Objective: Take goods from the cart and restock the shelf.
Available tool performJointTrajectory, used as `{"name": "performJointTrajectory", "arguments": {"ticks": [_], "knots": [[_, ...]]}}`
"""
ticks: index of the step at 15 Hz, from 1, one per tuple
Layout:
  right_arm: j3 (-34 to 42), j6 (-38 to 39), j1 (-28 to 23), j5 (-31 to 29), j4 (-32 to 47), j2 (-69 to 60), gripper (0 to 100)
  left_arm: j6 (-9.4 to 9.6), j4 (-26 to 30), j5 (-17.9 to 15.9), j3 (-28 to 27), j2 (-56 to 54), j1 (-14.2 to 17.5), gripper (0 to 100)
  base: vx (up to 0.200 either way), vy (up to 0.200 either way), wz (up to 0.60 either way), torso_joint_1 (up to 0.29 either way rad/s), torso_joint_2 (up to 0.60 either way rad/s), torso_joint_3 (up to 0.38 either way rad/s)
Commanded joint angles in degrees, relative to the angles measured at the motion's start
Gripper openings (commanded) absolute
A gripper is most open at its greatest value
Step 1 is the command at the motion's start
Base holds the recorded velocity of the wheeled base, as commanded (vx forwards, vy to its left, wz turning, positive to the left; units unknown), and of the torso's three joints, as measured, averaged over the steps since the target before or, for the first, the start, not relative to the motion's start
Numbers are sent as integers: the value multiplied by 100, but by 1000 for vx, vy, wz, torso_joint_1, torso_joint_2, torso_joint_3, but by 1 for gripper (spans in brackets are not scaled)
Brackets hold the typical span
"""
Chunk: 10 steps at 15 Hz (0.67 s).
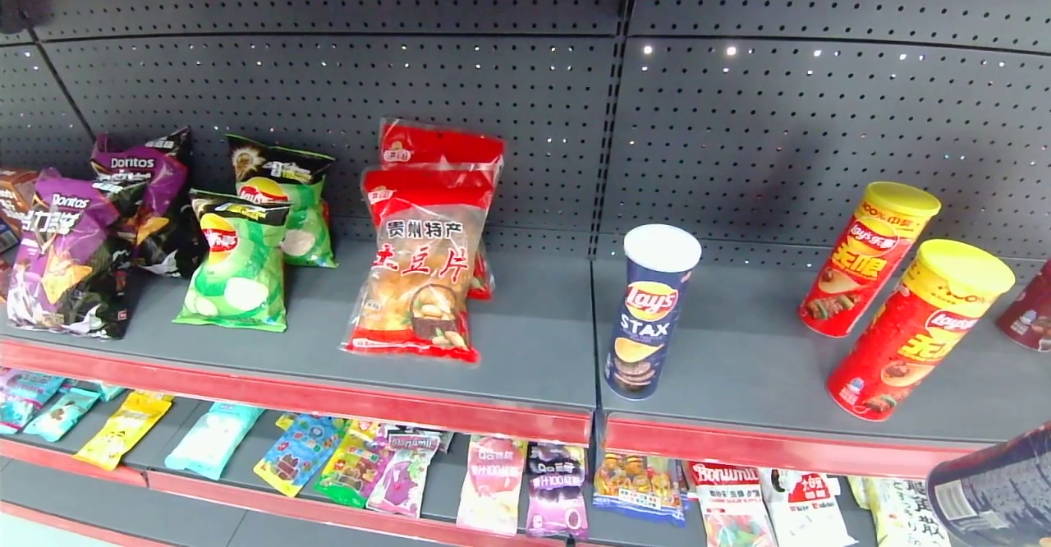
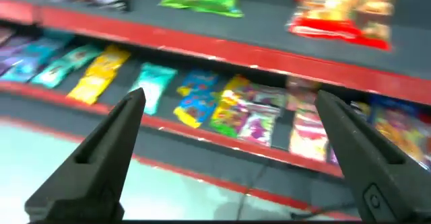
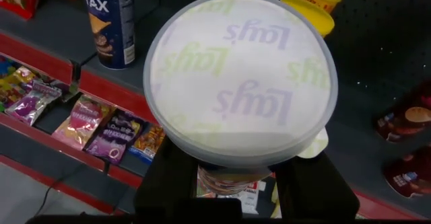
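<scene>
The shelf point(image 1: 534, 342) carries its stock in front-facing rows by kind, so the bare grey stretch of board around the blue can point(image 1: 653, 309) reads as the slot for more cans. To the left of the blue can lean the snack bags point(image 1: 415, 284), propped toward the back panel so their fronts show. To its right stand two red cans point(image 1: 920, 329) with yellow lids, tilted in this view. Lower right of the blue can, in front of the shelf's edge, is the dark can point(image 1: 998, 489), the item being restocked. It is off the board and looks bound for the gap beside the blue can. The right end effector point(image 3: 239, 192) is clamped on this can's body just under its clear lid point(image 3: 239, 83), a grip that should let it be stood upright. The left end effector point(image 2: 225, 150) is spread wide and holds nothing. It hangs before the tier of small packets point(image 2: 242, 113) below the snack bags' board, likely kept out of the way.
</scene>
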Motion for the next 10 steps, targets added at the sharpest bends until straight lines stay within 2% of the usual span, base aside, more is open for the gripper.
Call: {"name": "performJointTrajectory", "arguments": {"ticks": [1, 2, 3, 4, 5, 6, 7, 8, 9, 10], "knots": [[18, 82, 2, -1, 10, -111, 0, 117, 117, 494, 317, -606, 349, 100, 0, 0, 0, 0, 0, 0], [44, 82, 2, -1, 10, -155, 0, 503, 100, 485, 598, -1168, 384, 100, 0, 0, 0, 0, 0, 0], [62, 91, 2, -1, 19, -155, 0, 538, -41, 406, 888, -1414, 542, 100, 0, 0, 0, 0, 0, 0], [44, 82, 2, 17, 10, -120, 0, 512, -366, -174, 1152, -1572, 603, 100, 0, 0, 0, 0, 0, 0], [26, 82, 11, 17, 10, -67, 0, 626, -797, -851, 1327, -1555, 603, 100, 0, 0, 0, 0, 0, 0], [26, 91, 11, 26, 10, -49, 0, 908, -1201, -1343, 1538, -1555, 603, 100, 0, 0, 0, 0, 0, 0], [-18, 82, 20, 52, 10, 30, 0, 908, -1509, -1642, 1890, -1564, 603, 100, 0, 0, 0, 0, 0, 0], [-70, 91, 37, 175, 10, 135, 0, 565, -1931, -2020, 2127, -1564, 603, 100, 0, 0, 0, 0, 0, 0], [-167, 91, 37, 289, 10, 320, 0, 486, -1904, -2002, 2127, -1564, 603, 100, 0, 0, 0, 0, 0, 0], [-237, 91, 37, 351, -8, 513, 0, 503, -1895, -1967, 2127, -1564, 603, 100, 0, 0, 0, 0, 0, 0]]}}
